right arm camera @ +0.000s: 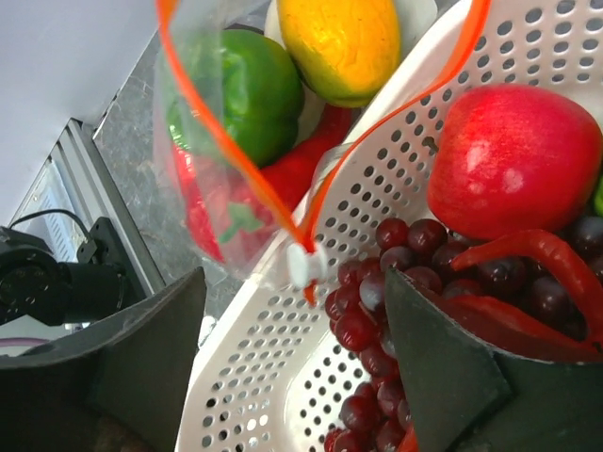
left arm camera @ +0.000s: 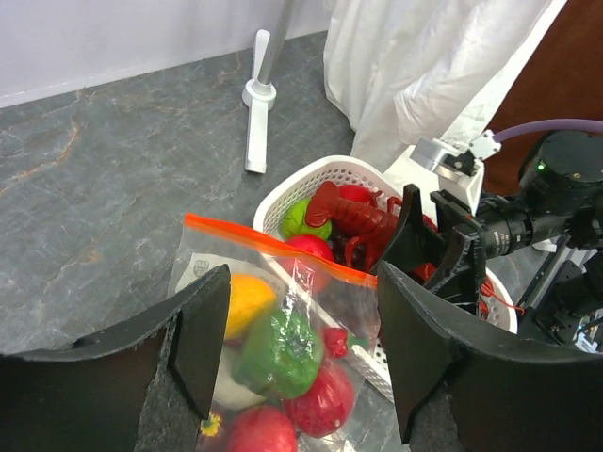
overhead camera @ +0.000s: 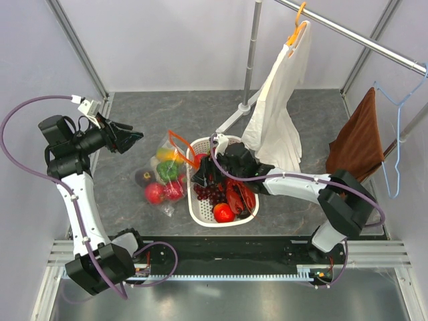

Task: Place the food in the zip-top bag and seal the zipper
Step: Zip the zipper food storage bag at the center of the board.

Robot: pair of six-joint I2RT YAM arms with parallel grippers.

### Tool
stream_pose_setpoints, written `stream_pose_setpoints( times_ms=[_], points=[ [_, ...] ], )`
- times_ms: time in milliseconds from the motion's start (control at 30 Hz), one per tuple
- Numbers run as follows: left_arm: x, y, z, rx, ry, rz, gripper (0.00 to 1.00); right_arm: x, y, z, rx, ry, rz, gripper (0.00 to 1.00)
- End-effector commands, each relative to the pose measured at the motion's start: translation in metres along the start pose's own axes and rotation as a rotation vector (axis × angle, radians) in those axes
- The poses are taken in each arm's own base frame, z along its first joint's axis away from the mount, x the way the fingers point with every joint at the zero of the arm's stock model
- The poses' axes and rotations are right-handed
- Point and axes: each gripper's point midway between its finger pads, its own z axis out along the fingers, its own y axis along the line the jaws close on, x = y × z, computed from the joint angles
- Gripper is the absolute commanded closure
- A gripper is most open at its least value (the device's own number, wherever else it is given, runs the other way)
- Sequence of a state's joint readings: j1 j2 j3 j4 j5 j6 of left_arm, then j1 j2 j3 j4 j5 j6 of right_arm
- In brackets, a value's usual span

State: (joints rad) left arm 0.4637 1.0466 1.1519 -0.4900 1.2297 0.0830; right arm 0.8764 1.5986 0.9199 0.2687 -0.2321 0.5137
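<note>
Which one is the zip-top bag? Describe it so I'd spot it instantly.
Find the white slotted basket in the middle of the table. Against its left side lies the zip-top bag, holding toy produce. Nothing else is clear and crinkly, with an orange-red zipper along its mouth.

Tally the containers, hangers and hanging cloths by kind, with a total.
Zip-top bag: 1
White basket: 1
Hangers, orange and blue: 2
Hanging cloths, white and brown: 2
Total: 6
</note>
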Motion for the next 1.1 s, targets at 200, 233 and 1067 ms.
stream_pose_setpoints(
  times_ms=[200,233,1067],
  points=[
    [0.001,0.0,0.0,-0.016,-0.028,0.102,0.34,-0.041,0.01,0.028,-0.086,-0.104,0.001,0.64],
    [0.002,0.0,0.0,-0.016,-0.027,0.101,0.35,-0.046,0.016,0.028,-0.11,-0.109,-0.018,0.82],
    [0.084,-0.087,-0.033,0.213,0.083,0.962,0.16,-0.083,0.112,-0.022,-0.539,-0.032,-0.919,1.0]
  ],
)
